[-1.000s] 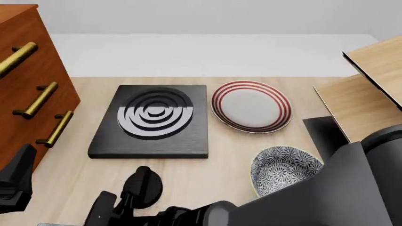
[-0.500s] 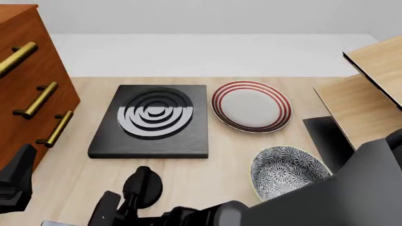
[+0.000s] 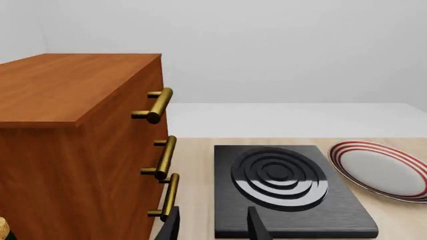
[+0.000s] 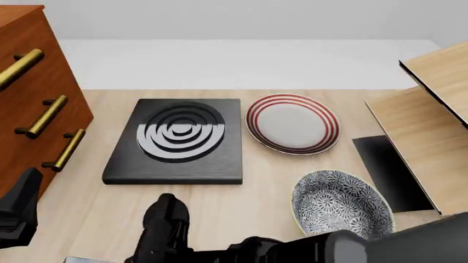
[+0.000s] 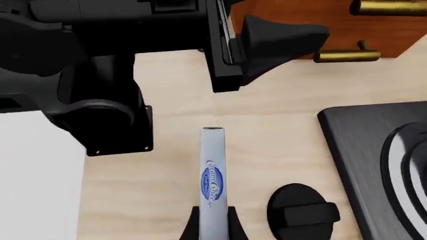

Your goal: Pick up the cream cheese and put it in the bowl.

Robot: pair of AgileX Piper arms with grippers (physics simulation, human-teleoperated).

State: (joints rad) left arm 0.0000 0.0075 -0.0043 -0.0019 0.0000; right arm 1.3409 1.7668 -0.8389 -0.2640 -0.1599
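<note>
The cream cheese (image 5: pixel 211 180), a pale grey-blue box with a blue oval logo, shows edge-on in the right wrist view. My right gripper (image 5: pixel 212 227) is shut on its near end and holds it over the wooden table. In the front view a bit of the box shows at the bottom edge. The bowl (image 4: pixel 340 205), black-and-white floral inside, stands at the front right. My left gripper (image 3: pixel 215 230) is open and empty beside the cabinet. It also shows at the left edge of the front view (image 4: pixel 18 211).
A black burner block (image 4: pixel 179 139) lies mid-table, with a white red-ringed plate (image 4: pixel 292 123) to its right. A wooden cabinet with brass handles (image 4: pixel 33 93) stands at the left, a light wooden unit (image 4: pixel 431 109) at the right. My left arm (image 5: pixel 100 60) crosses the right wrist view.
My right arm's bulk has sunk toward the bottom edge of the front view, uncovering more of the bowl. Its wrist has shifted slightly right. The left arm has not moved.
</note>
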